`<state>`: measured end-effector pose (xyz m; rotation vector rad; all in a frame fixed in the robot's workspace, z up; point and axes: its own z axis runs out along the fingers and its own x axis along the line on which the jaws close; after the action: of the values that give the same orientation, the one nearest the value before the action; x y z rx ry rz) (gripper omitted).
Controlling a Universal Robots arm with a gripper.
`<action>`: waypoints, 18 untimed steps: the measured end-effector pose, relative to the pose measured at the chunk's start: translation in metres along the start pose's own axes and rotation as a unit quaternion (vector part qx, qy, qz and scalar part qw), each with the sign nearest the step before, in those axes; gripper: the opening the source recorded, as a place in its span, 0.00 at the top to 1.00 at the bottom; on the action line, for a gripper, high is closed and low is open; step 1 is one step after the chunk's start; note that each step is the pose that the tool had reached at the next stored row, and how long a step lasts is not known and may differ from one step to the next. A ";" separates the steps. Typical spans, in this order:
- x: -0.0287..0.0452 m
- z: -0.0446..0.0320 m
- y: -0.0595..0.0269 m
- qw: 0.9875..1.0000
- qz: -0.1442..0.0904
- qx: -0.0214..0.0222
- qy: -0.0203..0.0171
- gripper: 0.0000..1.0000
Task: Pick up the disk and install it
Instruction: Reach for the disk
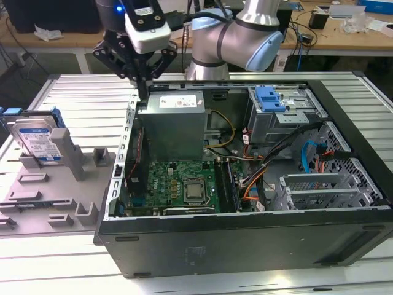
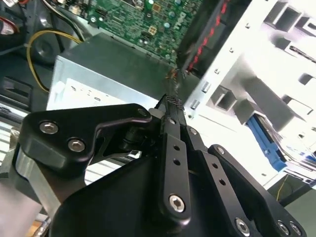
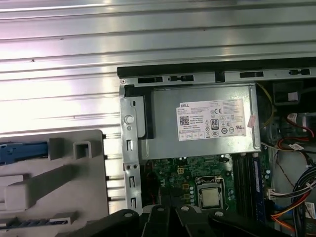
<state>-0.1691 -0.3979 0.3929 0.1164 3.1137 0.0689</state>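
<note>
The disk [image 1: 38, 140], a silver-black drive with a white-and-blue label in a blue carrier, stands upright in a grey fixture [image 1: 55, 196] at the exterior view's left. Its blue carrier edge also shows in the first wrist view [image 3: 22, 152] and the second wrist view [image 2: 266, 143]. My gripper [image 1: 143, 86] hangs above the back left corner of the open computer case [image 1: 245, 227], to the right of the disk and well apart from it. Its fingers [image 2: 170, 103] are shut together with nothing between them.
Inside the case sit a grey power supply box [image 1: 172, 126] with a white label, a green motherboard [image 1: 178, 184], a blue latch on a metal drive cage [image 1: 270, 98] and loose cables [image 1: 307, 153]. The case stands on a ribbed metal table [image 1: 80, 92].
</note>
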 end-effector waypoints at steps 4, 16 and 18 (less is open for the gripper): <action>0.0158 -0.0001 0.0003 1.000 0.000 0.000 0.000 0.89; 0.0782 0.0001 -0.0009 1.000 0.000 0.000 0.000 0.89; 0.0960 0.0012 -0.0008 1.000 0.000 0.000 0.000 0.89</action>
<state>-0.2649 -0.3914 0.3894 0.1164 3.1136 0.0689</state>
